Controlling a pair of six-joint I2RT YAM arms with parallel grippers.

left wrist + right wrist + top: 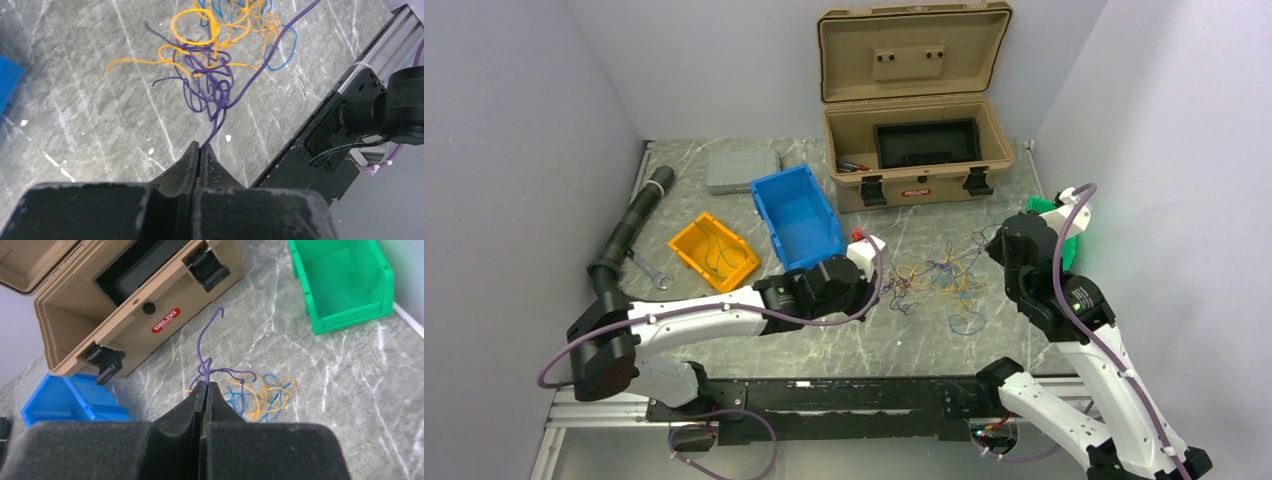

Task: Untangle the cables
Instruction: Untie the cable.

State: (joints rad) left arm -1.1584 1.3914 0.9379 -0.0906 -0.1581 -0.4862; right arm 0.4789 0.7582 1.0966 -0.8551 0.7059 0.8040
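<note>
Purple, orange and blue cables [212,82] form a loose tangle.

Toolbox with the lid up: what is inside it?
Inside the tan toolbox sits a black tray, with a few small red and black items beside it. Whatever lies beneath the tray is covered.
</note>
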